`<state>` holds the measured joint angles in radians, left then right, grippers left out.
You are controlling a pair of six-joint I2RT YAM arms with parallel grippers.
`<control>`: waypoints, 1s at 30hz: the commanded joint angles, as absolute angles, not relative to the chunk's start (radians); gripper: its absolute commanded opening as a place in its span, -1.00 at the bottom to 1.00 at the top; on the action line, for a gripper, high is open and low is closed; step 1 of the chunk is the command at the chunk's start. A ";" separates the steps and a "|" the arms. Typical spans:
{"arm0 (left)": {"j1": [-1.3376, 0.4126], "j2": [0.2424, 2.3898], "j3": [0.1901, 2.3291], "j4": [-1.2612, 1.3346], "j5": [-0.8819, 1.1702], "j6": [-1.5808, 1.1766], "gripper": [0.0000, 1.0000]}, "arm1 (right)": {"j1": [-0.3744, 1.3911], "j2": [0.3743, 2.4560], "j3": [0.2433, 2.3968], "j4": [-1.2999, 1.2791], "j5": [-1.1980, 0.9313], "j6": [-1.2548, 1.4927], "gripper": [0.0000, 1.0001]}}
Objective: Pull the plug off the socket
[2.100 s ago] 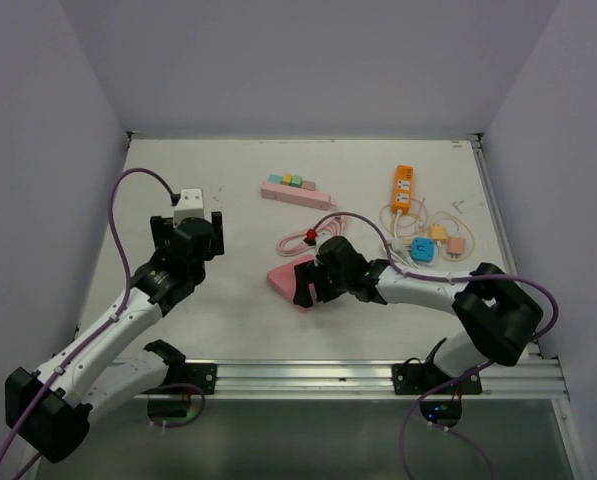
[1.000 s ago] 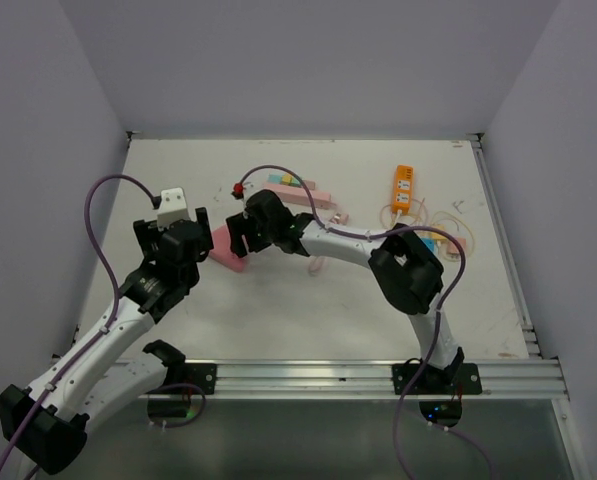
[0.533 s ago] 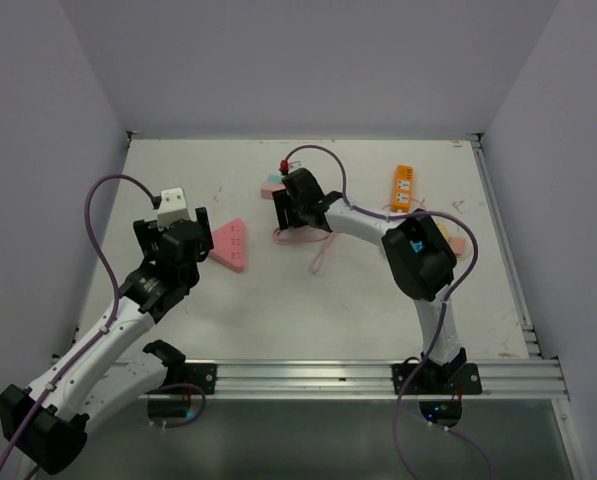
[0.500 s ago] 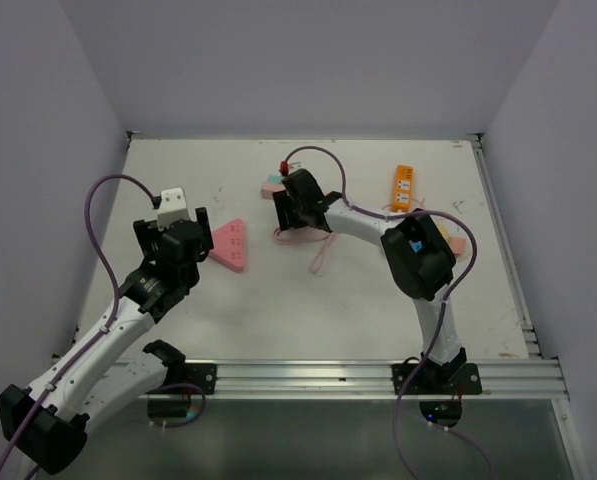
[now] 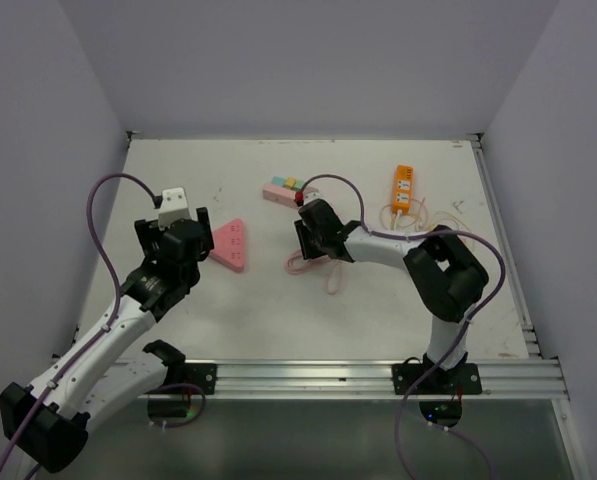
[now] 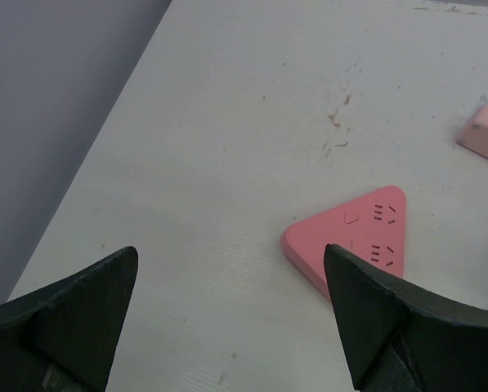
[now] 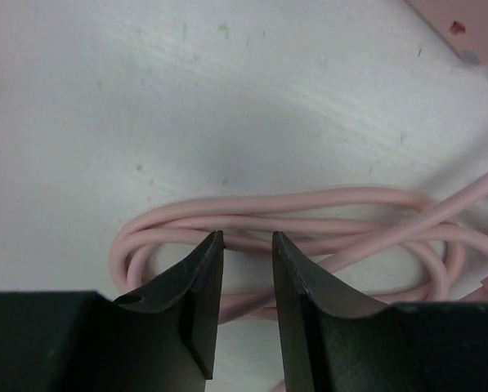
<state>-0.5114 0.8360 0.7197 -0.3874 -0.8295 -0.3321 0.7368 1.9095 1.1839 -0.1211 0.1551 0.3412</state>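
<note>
1. In the top view, your left gripper (image 5: 174, 226) hangs over the left part of the bench (image 5: 378, 320) with its jaws spread wide, released. The pink triangular socket (image 5: 230, 245) lies flat just to its right, not touching it. Your right gripper (image 5: 310, 245) is near the middle of the bench, over a loose coil of pink cable (image 5: 300, 264) and well apart from the socket. Behind it lies a pink power strip (image 5: 278, 191) carrying small coloured blocks. Further right is an orange power strip (image 5: 403, 188) (any lettering on either is too small to read).

2. In the left wrist view, the two fingers (image 6: 72, 314) stand far apart at the lower corners. The socket lies ahead between them, nearer the right one, face up on the bench. Its slots are bare, and there is a small triangular mark near one corner; any print is too fine to read. One end of the pink power strip shows at the right edge.

3. In the right wrist view, the fingers (image 7: 194, 286) stand close together with only a narrow slit between them. They sit directly over the cable's loops, and strands run across beneath the tips. You cannot tell whether they pinch the cable, and the plug itself cannot be picked out.
</note>
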 commanded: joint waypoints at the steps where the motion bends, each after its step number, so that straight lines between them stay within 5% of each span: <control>1: -0.505 0.841 0.719 -0.367 -0.836 -0.350 0.99 | 0.761 1.823 1.056 -0.225 0.100 0.390 -0.32; 14: -0.500 0.864 0.721 -0.367 -0.831 -0.351 0.99 | 0.853 1.530 0.842 -0.296 -0.035 0.459 -0.26; 22: -0.497 0.873 0.719 -0.367 -0.830 -0.351 0.99 | 0.729 1.534 1.055 -0.374 0.040 0.264 0.03; 30: -0.497 0.873 0.721 -0.367 -0.822 -0.350 0.99 | 0.552 1.759 1.328 -0.344 -0.074 0.123 0.45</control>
<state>-0.5041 0.8730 0.7193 -0.3874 -0.8162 -0.3321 0.5850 1.6650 1.2339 -0.3428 -0.0147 0.2173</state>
